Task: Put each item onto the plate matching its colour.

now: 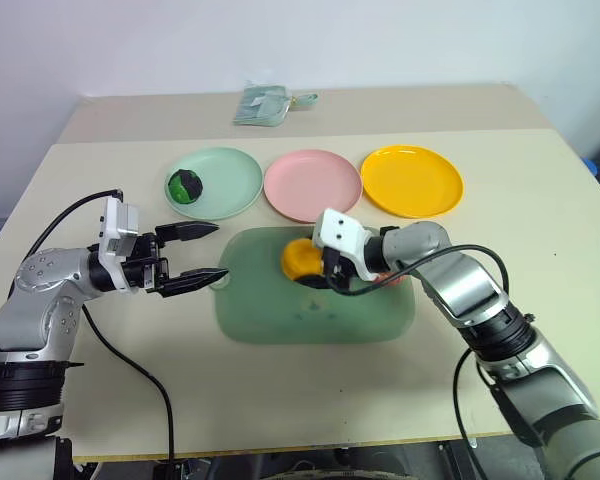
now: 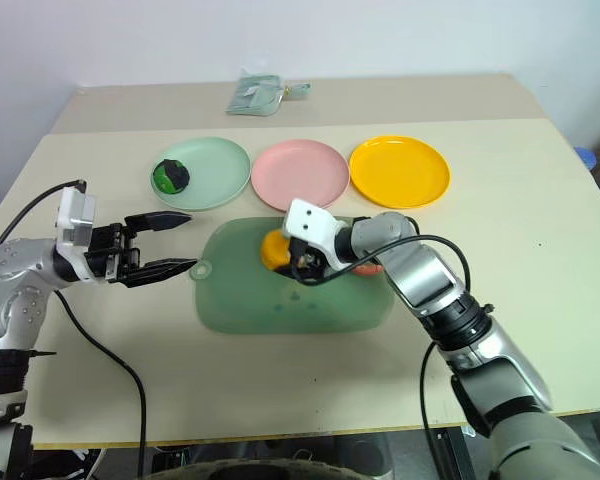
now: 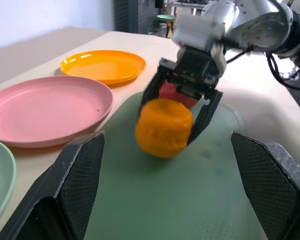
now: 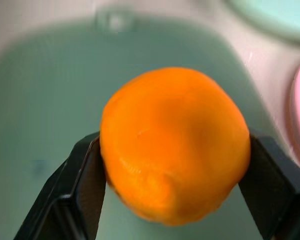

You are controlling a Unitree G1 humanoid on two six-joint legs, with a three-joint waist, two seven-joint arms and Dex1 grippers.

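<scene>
- Right hand [image 3: 186, 107] is clamped on the round orange-yellow toy fruit [image 4: 174, 145], on the translucent green mat [image 1: 280, 315], just in front of the pink round plastic plate [image 1: 313, 184].
- Left hand [image 1: 198, 254] is spread wide and empty, beside the mat.
- Risk: the smooth round fruit may squirt out of the two-finger pinch on lifting and roll off the surface [image 1: 540, 300].
- Left wrist view exposes the pinkish-red toy apple [image 3: 171, 92] behind the fruit; the head views barely show it.
- Dark green-and-black ball [image 1: 185, 186] sits on the mint green plate [image 1: 230, 180]; the yellow-orange plate [image 1: 412, 181] is bare.

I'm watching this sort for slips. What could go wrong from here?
1. The right pincer holds the orange fruit only by its round sides; it might slip out when lifted.
2. The red apple sits right behind that pincer and could get knocked off the green mat.
</scene>
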